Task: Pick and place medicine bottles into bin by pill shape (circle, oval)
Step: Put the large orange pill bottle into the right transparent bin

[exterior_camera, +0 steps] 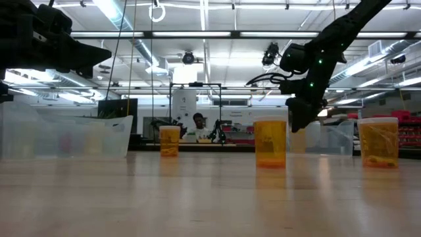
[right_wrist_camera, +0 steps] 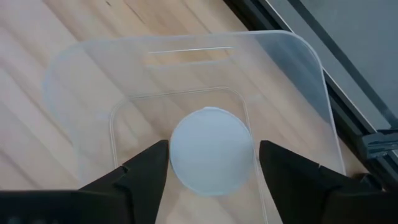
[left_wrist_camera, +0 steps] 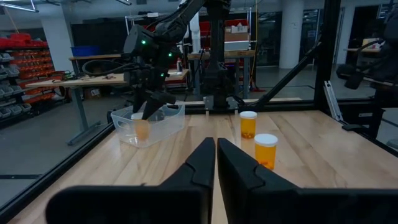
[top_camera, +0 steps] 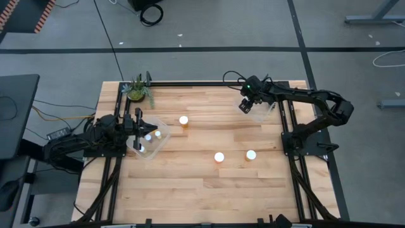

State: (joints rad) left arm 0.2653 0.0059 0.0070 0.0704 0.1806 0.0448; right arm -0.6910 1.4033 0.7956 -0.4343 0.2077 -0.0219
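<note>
Looking straight down, I see my right gripper poised over the clear bin at the table's far right edge, while my left gripper waits above the other clear bin on the left, which already holds several white-capped bottles. Three medicine bottles stand loose on the wood between the bins, one near the far side and two nearer the middle, so sorting looks well under way but not finished. From table height, those loose bottles stand upright, and my right gripper hangs low behind them at the right bin; I read that as the drop-off pose. Across my left wrist's lens, my own fingers are pressed together with nothing between them, and beyond them the right arm reaches into its bin, where an orange bottle sits by the near wall. Through my right wrist's lens, my fingers are spread, and a white-capped bottle stands upright on the bin floor between them; the cap looks apart from the right finger, though I cannot tell whether the left one touches it. I judge the bottle is being let go.
</note>
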